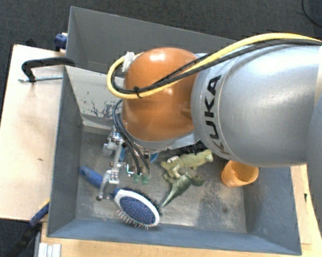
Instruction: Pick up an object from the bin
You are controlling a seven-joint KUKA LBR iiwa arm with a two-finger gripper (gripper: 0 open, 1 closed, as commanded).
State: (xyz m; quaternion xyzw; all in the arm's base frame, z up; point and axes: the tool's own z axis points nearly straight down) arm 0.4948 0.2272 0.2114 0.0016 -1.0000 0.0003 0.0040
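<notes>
Hairbrush (137, 209) with an oval head, blue bristles in a white rim, lies on the floor of the grey bin (66, 159) near its front wall, and the gripper (107, 186) stands right at the brush's left end; its metal tip comes down touching or just above the spot where head meets handle; whether it is open or closed, or has hold of anything, I cannot tell from here, since its parts overlap; a blue handle (89, 175) sticks out to the left beyond the tip, and I take it for the brush's own, though the gripper covers the join; so the brush's long axis runs from upper left to lower right, the head just right of the tip and the handle just left; I judge a grasp would turn on closing across that narrow neck, not along it; further right, near but apart, lie two toy dinosaurs (183, 173), one tan, one green; beyond them an orange cup (239, 174) sits partly under the arm; above everything bulges the wrist's orange cover (157, 94)
</notes>
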